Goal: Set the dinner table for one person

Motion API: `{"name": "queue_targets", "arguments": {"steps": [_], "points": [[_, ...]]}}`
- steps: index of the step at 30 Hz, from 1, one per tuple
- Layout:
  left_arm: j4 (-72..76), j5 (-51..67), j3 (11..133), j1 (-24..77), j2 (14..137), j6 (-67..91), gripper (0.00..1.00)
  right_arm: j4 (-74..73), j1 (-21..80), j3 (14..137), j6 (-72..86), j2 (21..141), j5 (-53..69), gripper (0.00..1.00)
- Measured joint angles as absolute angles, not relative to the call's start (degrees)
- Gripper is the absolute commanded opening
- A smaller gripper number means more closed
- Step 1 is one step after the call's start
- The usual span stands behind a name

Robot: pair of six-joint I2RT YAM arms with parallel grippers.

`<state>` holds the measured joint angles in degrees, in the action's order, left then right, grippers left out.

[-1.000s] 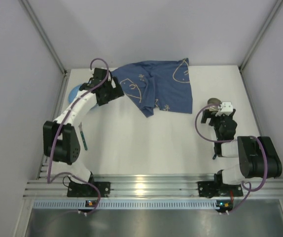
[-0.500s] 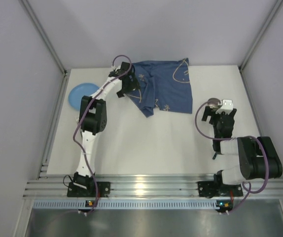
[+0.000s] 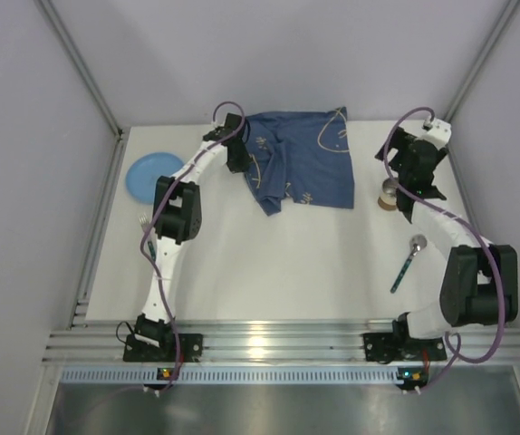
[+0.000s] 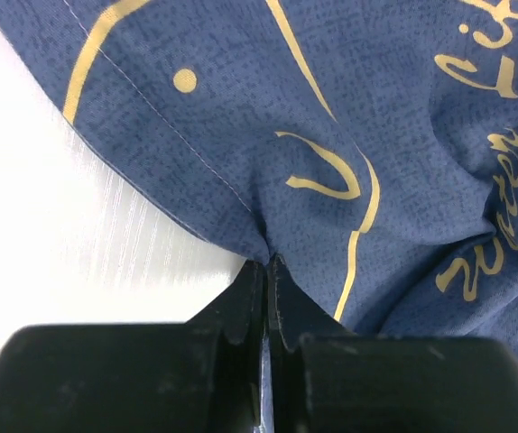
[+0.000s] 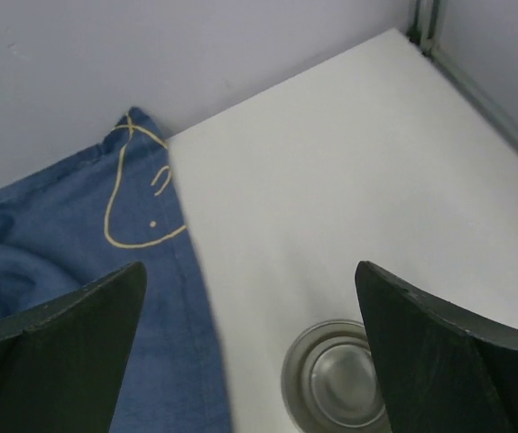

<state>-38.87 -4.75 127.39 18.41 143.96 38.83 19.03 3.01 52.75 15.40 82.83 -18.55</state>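
White tabletop [image 3: 269, 272] spread under both arms, left tool [image 4: 266, 268] pinching the edge of the blue cloth [image 4: 331, 117] at the far side, its yellow script unreadable, right tool [image 5: 250, 266] spread above a cup [image 5: 336, 383]

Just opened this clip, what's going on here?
The left hand is pinched shut on an edge of the blue cloth, which lies crumpled at the far side of the dinner table. The right hand hangs open above a small cup, holding nothing. A blue plate sits far left and a spoon lies at right, both apart from the cloth.
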Motion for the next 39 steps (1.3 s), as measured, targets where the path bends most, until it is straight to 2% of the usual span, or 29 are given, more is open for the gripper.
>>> {"name": "queue_targets", "arguments": {"steps": [5,12,19,28,33,34,36,37,39], "points": [[-37.9,-4.0,125.3,17.6,142.9,38.5,0.0,12.7,1.3,61.0,27.6,92.6,-9.0,1.0],[-36.5,-2.3,112.8,13.3,135.3,36.3,0.0,-2.3,8.0,81.3,28.3,110.7,-1.2,1.0],[-37.1,5.3,110.7,9.1,134.1,34.5,0.0,-9.3,10.7,89.2,26.2,118.5,-4.6,1.0],[-37.1,8.2,110.0,9.3,134.0,33.4,0.0,-17.7,8.2,90.2,24.3,122.8,-11.2,0.99],[-37.1,8.6,110.0,9.3,134.0,33.1,0.0,-18.9,8.2,91.6,23.1,123.5,-8.9,0.84],[-37.1,8.6,110.0,9.3,134.0,33.1,0.0,-18.9,8.2,91.6,23.0,123.5,-7.6,0.74],[-37.1,8.8,110.0,9.3,134.0,33.0,0.0,-18.9,8.3,91.6,22.7,123.5,-5.2,0.63],[-37.1,8.8,110.0,9.3,134.0,33.0,0.0,-18.9,8.3,91.6,22.9,123.5,-3.9,0.54],[-37.2,9.0,110.0,9.3,134.0,32.8,0.0,-19.1,8.8,91.6,22.5,123.7,-1.9,0.45]]}}
